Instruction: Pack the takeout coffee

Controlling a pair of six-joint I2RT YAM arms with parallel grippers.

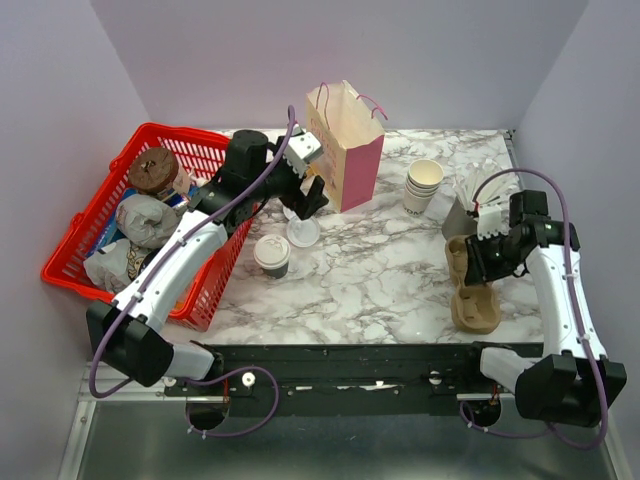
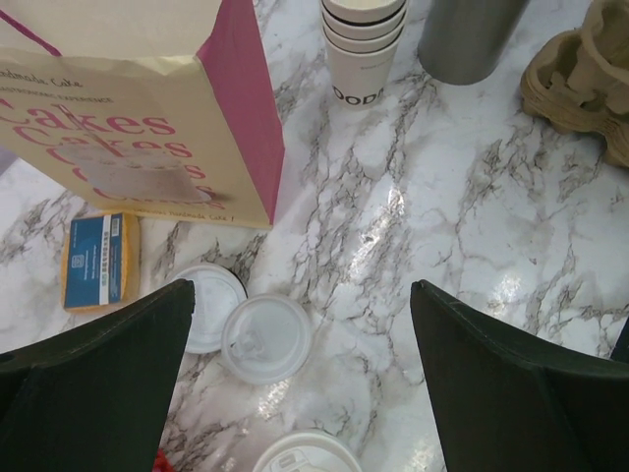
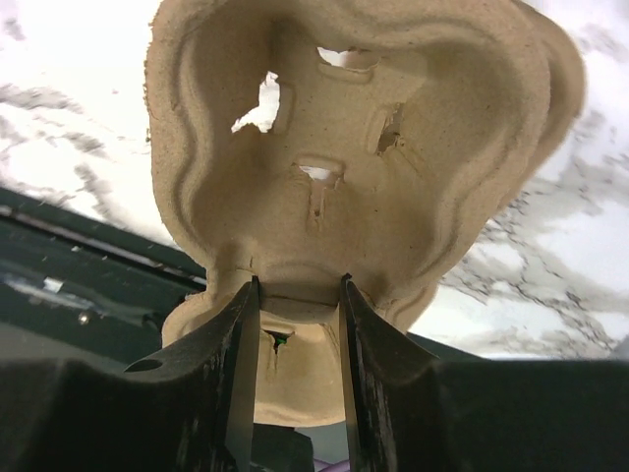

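left arm reaches frame centre, left gripper (image 1: 308, 197) spread over round white plastic lid (image 2: 265, 337) | right gripper (image 3: 297, 295) pinches brown pulp cup carrier (image 3: 364, 147)

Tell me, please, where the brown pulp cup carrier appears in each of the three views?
Top external: the pulp cup carrier lies at the lower right, near the table's front edge.
Left wrist: top right corner, partly cut off.
Right wrist: it fills most of the picture, its narrow middle between the fingers of the right gripper.
Shared landmark: the marble tabletop.
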